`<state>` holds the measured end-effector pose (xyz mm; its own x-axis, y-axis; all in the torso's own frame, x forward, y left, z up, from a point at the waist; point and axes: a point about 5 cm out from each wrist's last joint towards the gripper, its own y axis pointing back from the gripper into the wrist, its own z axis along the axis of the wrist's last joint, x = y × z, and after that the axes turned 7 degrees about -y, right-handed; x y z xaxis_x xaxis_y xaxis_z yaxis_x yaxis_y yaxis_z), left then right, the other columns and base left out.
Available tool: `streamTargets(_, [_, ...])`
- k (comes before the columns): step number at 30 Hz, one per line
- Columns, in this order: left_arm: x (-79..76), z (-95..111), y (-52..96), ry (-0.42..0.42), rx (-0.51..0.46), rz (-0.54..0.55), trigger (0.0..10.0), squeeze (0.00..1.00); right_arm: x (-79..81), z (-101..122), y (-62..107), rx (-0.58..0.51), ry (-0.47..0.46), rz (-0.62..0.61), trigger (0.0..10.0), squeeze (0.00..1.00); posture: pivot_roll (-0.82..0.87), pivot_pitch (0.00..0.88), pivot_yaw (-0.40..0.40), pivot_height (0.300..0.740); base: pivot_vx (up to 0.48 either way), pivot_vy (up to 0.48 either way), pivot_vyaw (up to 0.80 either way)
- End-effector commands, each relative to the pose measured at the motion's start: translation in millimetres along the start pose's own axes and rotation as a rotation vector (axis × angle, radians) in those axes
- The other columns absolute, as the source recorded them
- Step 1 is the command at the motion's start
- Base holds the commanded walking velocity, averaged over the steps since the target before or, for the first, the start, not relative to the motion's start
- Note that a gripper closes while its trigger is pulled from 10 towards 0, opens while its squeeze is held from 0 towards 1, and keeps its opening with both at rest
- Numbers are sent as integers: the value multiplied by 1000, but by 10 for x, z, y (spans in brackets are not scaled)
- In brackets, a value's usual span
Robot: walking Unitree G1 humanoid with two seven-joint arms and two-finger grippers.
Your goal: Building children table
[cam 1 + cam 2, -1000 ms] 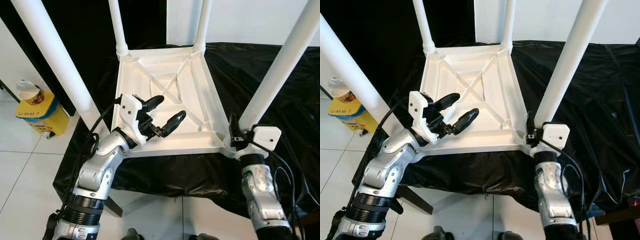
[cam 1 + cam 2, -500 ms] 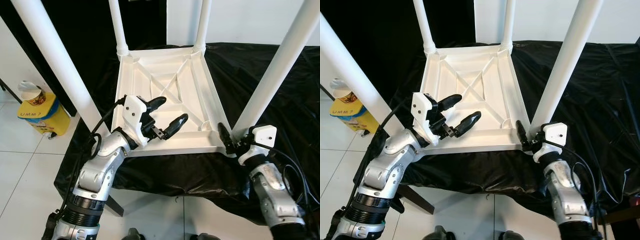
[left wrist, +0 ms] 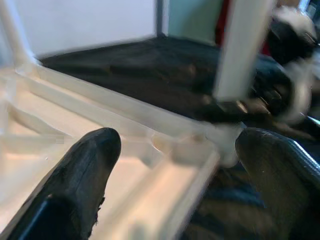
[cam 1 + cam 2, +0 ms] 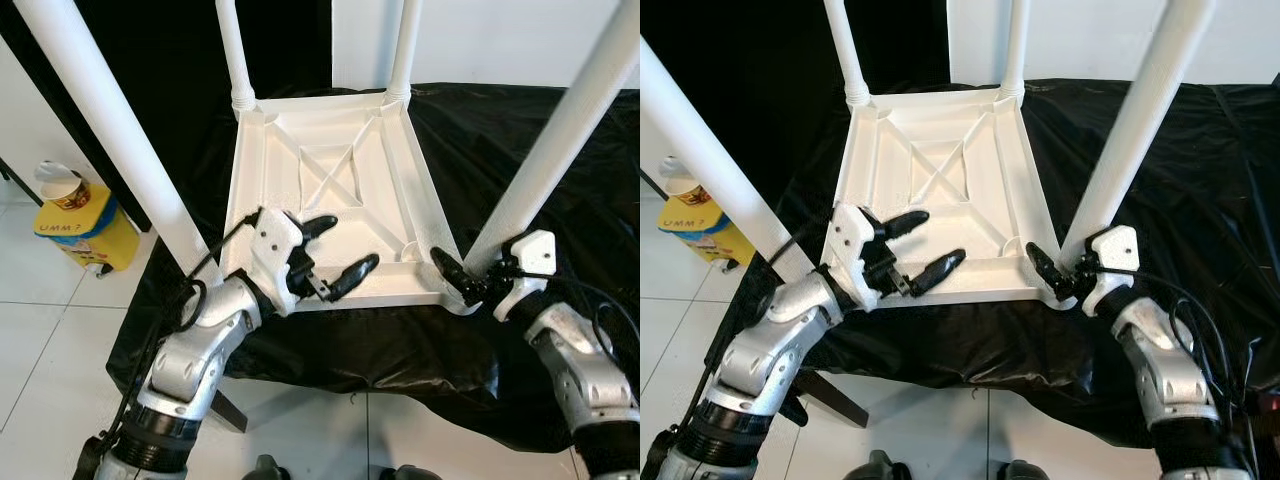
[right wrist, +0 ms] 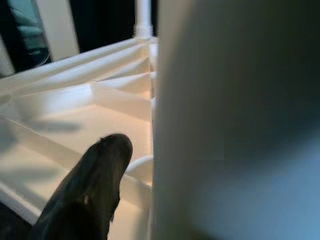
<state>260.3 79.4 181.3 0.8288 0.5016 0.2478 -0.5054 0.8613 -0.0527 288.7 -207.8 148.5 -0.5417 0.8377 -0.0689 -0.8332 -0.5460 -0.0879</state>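
Black cloth carries the upturned table, whose near-right leg rises upright just beyond the right gripper, grip unclear, left gripper open.

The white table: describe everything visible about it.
The white table lies upside down on a black cloth, its ribbed plastic-looking underside with a crossed brace facing up. Four round white legs stand up from its corners. The left gripper, fingers spread open, hovers over the near rim. The right gripper is at the base of the near right leg, one black finger beside the leg's socket; whether it grips the leg cannot be told.
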Motion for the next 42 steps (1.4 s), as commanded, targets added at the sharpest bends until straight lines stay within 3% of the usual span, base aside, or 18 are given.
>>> streamTargets(1, [-140,-48,3,-4,36,-138,10000,0,44,-71,-31,50,8,59,10000,0,67,109,43,740,0,0,0])
streamTargets(2, [-221,-90,1,8,54,-178,10000,0,44,-82,-42,61,10,76,10000,0,70,110,39,740,0,0,0])
streamTargets(3, [-271,-115,-9,11,64,-199,10000,0,45,-102,-36,70,7,79,5686,0,71,110,38,740,0,0,0])
streamTargets(4, [-271,-115,-9,11,64,-199,10000,0,45,-102,-36,70,7,79,5686,0,71,110,38,740,0,0,0])
streamTargets(5, [-305,-127,-24,19,67,-208,10000,0,42,-121,-20,80,4,76,3765,0,69,109,39,740,0,0,0])
streamTargets(6, [-305,-127,-24,19,67,-208,10000,0,42,-121,-20,80,4,76,3765,0,69,109,39,740,0,0,0])
streamTargets(7, [-330,-141,-40,29,70,-210,10000,0,34,-139,2,88,-4,64,0,0,64,107,39,740,0,0,0])
streamTargets(15, [-348,-174,-93,48,66,-180,10000,0,31,-190,77,99,-34,-1,0,0,48,98,30,740,0,0,0])
streamTargets(22, [-268,-168,-145,72,51,-92,10000,0,156,-285,75,106,-96,-106,0,0,42,80,19,740,0,0,0])
streamTargets(27, [-228,-196,-168,108,57,-13,10000,0,381,-396,9,98,-135,-284,0,0,44,43,9,740,0,0,0])
streamTargets(34, [-204,-260,-197,147,93,42,10000,0,494,-422,-44,73,-184,-524,0,0,52,0,7,740,0,0,0])
streamTargets(36, [-204,-260,-197,147,93,42,10000,0,494,-422,-44,73,-184,-524,0,0,52,0,7,740,0,0,0])
streamTargets(38, [-198,-300,-196,168,116,54,10000,0,613,-465,-80,84,-211,-661,0,0,44,0,15,740,0,0,0])
streamTargets(42, [-201,-319,-204,177,122,66,10000,0,736,-482,-115,94,-231,-708,0,0,46,0,13,740,0,0,0])
